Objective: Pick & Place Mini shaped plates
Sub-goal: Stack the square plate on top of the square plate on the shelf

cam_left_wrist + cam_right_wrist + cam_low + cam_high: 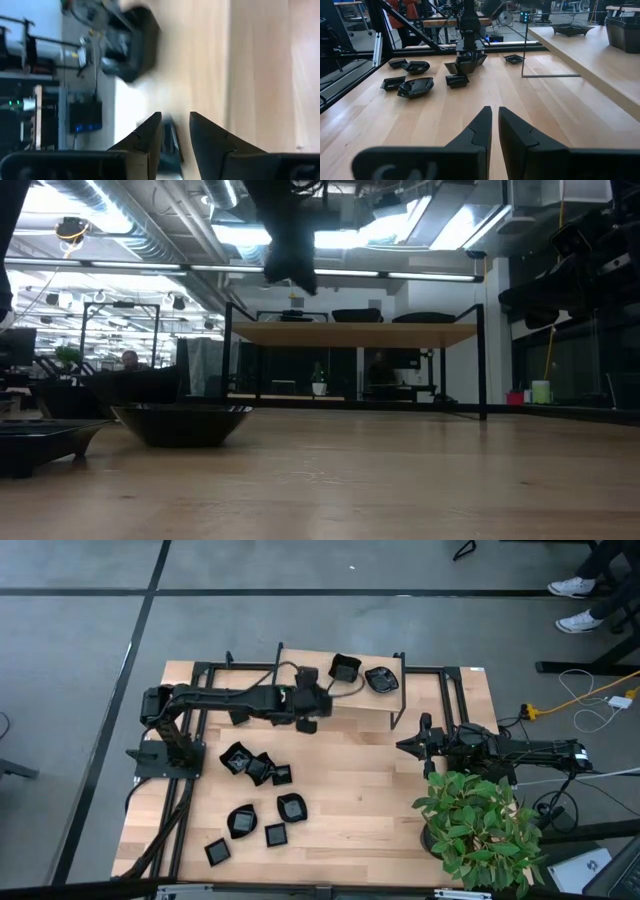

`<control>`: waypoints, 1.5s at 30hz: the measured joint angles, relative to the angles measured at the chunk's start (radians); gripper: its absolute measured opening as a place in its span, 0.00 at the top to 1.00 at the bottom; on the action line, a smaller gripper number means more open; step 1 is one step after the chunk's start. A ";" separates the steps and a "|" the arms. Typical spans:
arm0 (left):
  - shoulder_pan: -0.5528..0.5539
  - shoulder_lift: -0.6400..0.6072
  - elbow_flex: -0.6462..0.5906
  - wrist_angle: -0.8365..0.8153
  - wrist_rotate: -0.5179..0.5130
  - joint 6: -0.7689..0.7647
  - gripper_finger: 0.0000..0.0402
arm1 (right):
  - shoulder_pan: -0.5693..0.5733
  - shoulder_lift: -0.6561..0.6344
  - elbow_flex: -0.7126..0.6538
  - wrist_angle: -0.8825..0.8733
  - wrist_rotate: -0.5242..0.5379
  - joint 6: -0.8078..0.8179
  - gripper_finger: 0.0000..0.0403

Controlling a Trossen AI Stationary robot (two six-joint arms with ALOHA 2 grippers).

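Several glossy black mini plates lie on the wooden table: a cluster [255, 765] and loose ones toward the near edge [243, 821], [291, 807]; one [182, 423] stands close in the low view. Three more plates [344, 668], [380, 678] sit on a raised wooden shelf [350, 705]. My left gripper [308, 724] hangs high by the shelf's near edge, its fingers a little apart [175, 117]. A dark blurred shape shows between them; I cannot tell what it is. My right gripper [495, 109] waits shut at the table's right side [402, 745], holding nothing.
The shelf stands on thin black legs [522, 50] across the table's far part. A potted plant [480, 830] fills the near right corner. Bare wood [360, 790] lies between the plates and the right arm. A black frame rail [185, 810] runs along the left edge.
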 joint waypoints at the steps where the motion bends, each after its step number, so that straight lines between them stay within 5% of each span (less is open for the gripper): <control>1: -0.009 0.000 0.000 -0.045 -0.013 -0.020 0.76 | 0.000 0.000 0.000 0.000 0.000 0.000 0.92; 13: -0.059 -0.028 -0.002 -0.496 -0.031 -0.421 0.78 | 0.000 0.000 0.000 0.000 0.000 0.000 0.92; 31: -0.202 -0.332 -0.287 -0.502 -0.065 -0.802 0.79 | 0.000 0.000 0.000 0.000 0.000 0.000 0.92; 45: -0.197 -0.376 -0.509 -0.541 0.039 -0.996 0.79 | 0.000 0.000 0.000 0.000 0.000 0.000 0.92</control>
